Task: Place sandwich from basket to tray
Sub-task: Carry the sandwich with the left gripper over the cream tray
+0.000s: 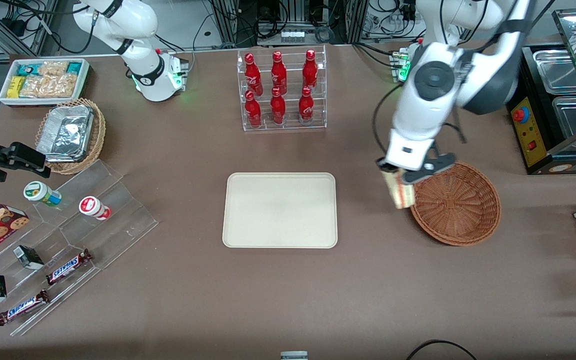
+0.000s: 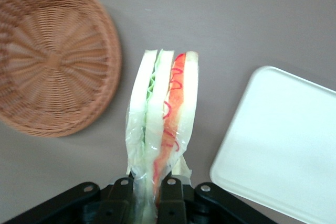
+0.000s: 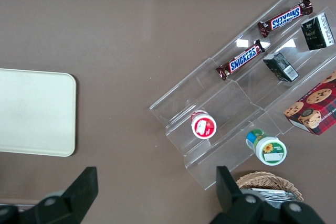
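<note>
The sandwich [image 1: 402, 194] hangs from the gripper [image 1: 397, 176] in the front view, clear of the table and just beside the rim of the basket [image 1: 455, 202], on the side toward the tray [image 1: 280, 210]. The jaws are clamped on its upper end, and the wedge points down below them. The basket sits under and beside the jaws, toward the working arm's end; nothing lies in it. The tray lies well apart from the jaws toward the parked arm's end, bare. A rack of red bottles [image 1: 281, 89] stands farther from the camera than the tray.

In the left wrist view, the gripper [image 2: 148, 188] pinches the wrapper's end between its fingers [image 2: 124, 195], which press together on it. The sandwich [image 2: 164, 114] extends straight out from the jaws, edge-on, with white bread and green and red filling layers showing. The basket [image 2: 52, 56] lies to one side of the jaws and the tray [image 2: 283, 145] to the other, with brown table under the sandwich.

In the right wrist view, a corner of the tray [image 3: 37, 111] shows, and a clear stepped stand [image 3: 236, 103] with snacks.
</note>
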{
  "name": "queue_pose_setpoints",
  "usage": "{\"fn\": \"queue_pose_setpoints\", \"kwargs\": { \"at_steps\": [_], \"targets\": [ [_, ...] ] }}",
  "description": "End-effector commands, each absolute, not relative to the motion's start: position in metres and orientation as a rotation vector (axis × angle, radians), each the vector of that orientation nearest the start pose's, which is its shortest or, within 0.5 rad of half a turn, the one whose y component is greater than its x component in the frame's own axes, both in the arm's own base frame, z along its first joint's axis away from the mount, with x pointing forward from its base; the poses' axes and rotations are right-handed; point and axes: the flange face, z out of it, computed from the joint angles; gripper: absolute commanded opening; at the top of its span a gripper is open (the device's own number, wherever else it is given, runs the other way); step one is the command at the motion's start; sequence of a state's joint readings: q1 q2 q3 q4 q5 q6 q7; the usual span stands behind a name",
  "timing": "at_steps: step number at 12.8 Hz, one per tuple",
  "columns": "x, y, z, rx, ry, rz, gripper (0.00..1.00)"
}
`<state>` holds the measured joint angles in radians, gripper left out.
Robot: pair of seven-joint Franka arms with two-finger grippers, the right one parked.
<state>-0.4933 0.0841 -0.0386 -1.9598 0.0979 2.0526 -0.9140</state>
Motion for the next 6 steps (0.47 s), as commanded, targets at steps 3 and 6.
{"fn": "queue_pose_setpoints", "kwargs": {
  "at_steps": [3,6],
  "targets": [
    [0.467,-0.414,0.363,-3.080,-0.230,-0.123,0.06],
    [0.460,-0.448,0.311,-3.082,-0.192,-0.111,0.06]
  ]
}}
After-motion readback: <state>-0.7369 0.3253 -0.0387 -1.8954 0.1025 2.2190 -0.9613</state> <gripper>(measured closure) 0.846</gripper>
